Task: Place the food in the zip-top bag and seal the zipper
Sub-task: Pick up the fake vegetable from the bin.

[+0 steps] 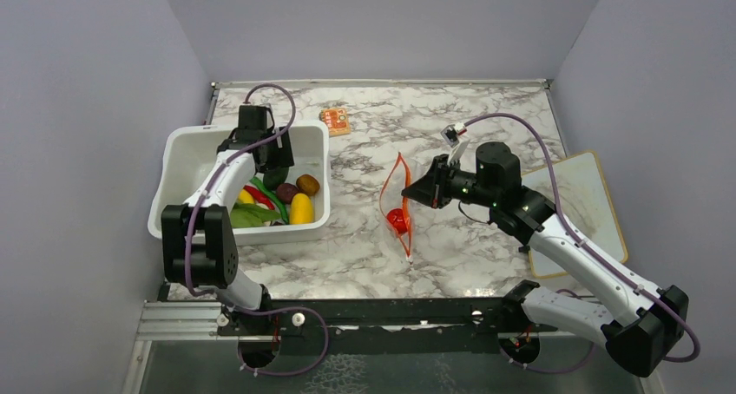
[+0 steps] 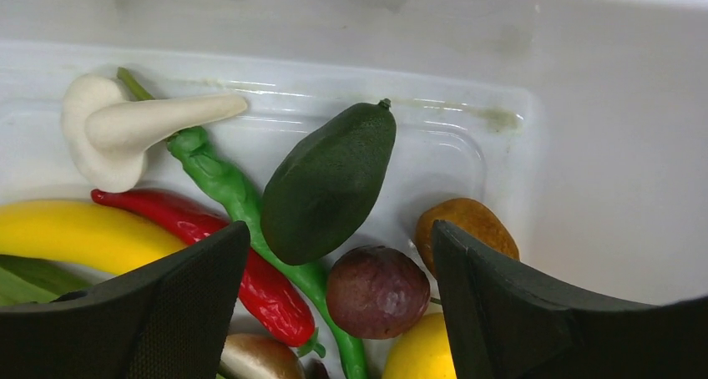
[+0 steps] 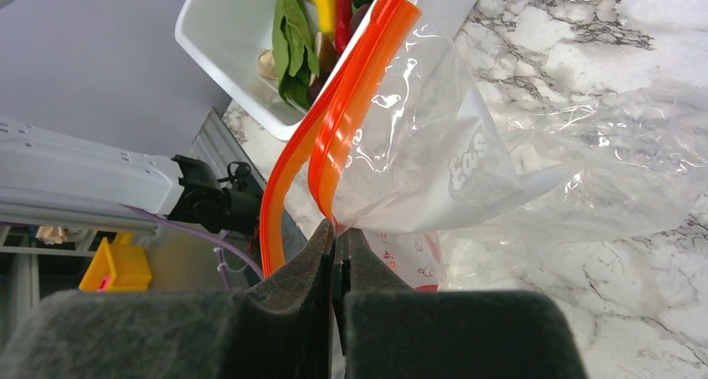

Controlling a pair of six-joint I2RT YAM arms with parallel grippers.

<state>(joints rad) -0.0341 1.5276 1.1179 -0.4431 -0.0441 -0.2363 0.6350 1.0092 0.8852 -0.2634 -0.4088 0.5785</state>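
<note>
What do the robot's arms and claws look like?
The left arm and right arm are white tubes with chunky black joints. A thin purple cable runs along each. Small green lights glow near the right arm's wrist. The left claw and right claw each have two thick, matte black fingers.

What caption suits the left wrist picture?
Open left tool poised over a dark green avocado among toy foods in a white tub.

Marble table (image 1: 364, 255) carries tub (image 1: 187, 164), zip-top bag (image 1: 396, 194), orange packet (image 1: 335, 121), white board (image 1: 590, 186).
</note>
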